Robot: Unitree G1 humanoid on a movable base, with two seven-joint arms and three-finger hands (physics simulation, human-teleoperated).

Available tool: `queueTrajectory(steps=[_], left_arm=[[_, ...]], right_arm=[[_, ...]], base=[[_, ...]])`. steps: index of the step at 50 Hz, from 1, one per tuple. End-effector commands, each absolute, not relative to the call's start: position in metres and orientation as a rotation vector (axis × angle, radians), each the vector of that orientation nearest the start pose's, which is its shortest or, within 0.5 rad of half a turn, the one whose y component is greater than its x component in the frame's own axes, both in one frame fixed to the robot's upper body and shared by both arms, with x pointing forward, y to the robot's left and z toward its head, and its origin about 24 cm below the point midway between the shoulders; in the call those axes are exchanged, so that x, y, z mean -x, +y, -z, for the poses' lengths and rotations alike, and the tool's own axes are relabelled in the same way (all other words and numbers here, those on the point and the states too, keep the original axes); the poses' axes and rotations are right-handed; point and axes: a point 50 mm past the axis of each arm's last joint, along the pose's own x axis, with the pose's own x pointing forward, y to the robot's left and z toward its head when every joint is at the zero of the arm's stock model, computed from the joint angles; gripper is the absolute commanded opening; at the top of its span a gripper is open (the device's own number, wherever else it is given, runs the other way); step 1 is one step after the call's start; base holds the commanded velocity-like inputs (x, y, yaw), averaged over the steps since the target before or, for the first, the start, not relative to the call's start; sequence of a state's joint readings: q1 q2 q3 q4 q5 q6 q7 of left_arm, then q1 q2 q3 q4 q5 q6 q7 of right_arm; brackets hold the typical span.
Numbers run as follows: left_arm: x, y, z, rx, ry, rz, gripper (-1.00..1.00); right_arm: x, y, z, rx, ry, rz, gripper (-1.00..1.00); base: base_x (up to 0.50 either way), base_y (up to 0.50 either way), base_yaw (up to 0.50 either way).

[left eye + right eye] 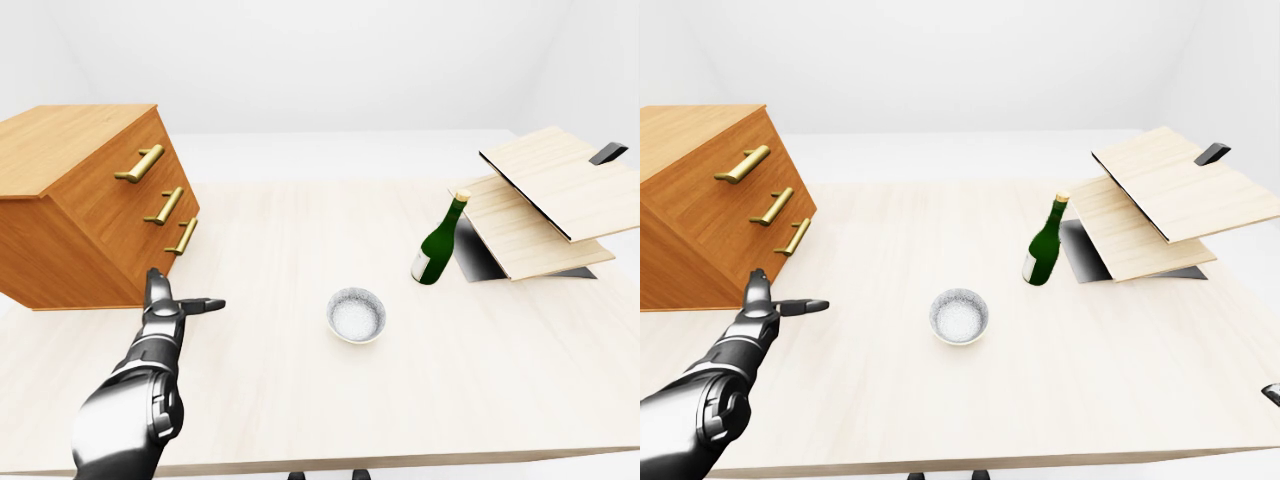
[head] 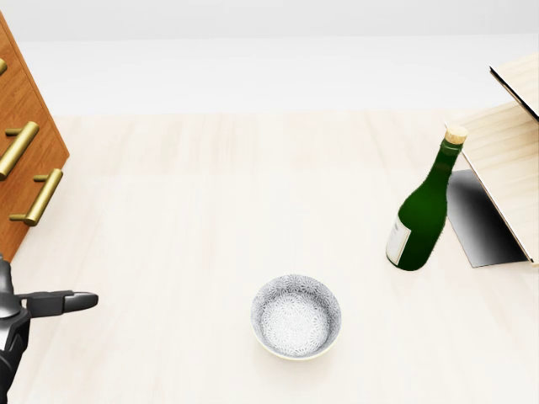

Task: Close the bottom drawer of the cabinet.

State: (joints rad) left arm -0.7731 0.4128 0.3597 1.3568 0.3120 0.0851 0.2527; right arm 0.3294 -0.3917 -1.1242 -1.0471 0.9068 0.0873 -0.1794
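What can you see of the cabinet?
The cabinet is a wooden chest, warm brown with visible grain, standing on the table at the left of the left-eye view. Its face carries three brass bar handles stacked one above another, and all three drawers sit flush, the bottom drawer included. The left robot hand is open just beside its lower corner.

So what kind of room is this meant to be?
Hard to say: it looks like a bare simulated test space, not a furnished room. A pale wooden tabletop carries an orange-brown wooden cabinet with brass handles, a dark green corked bottle and a patterned white bowl, against blank white walls.
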Motion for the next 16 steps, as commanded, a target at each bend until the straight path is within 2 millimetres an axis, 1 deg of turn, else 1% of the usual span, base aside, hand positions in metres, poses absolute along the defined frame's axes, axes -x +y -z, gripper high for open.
queueTrajectory(steps=[1, 5, 10, 13, 14, 15, 16], left_arm=[[-0.302, 0.335, -0.01, -0.447, 0.659, -0.65, 1.0], [-0.302, 0.338, -0.012, -0.448, 0.656, -0.66, 1.0], [-0.304, 0.335, -0.012, -0.438, 0.65, -0.653, 1.0], [-0.314, 0.325, -0.016, -0.362, 0.595, -0.614, 1.0], [-0.325, 0.313, -0.022, -0.322, 0.538, -0.536, 1.0], [-0.327, 0.312, -0.022, -0.319, 0.533, -0.529, 1.0], [-0.334, 0.305, -0.027, -0.249, 0.497, -0.492, 1.0]], right_arm=[[-0.068, -0.276, -0.276, 0.143, -0.941, 0.455, 1.0], [-0.069, -0.276, -0.276, 0.14, -0.934, 0.454, 1.0], [-0.071, -0.275, -0.274, 0.141, -0.93, 0.45, 1.0], [-0.072, -0.275, -0.274, 0.142, -0.932, 0.449, 1.0], [-0.072, -0.275, -0.275, 0.141, -0.935, 0.448, 1.0], [-0.072, -0.275, -0.275, 0.141, -0.936, 0.448, 1.0], [-0.072, -0.275, -0.275, 0.141, -0.935, 0.446, 1.0]], base=[[0.0, 0.0, 0.0], [0.0, 0.0, 0.0], [0.0, 0.0, 0.0], [0.0, 0.0, 0.0], [0.0, 0.0, 0.0], [0.0, 0.0, 0.0], [0.0, 0.0, 0.0]])
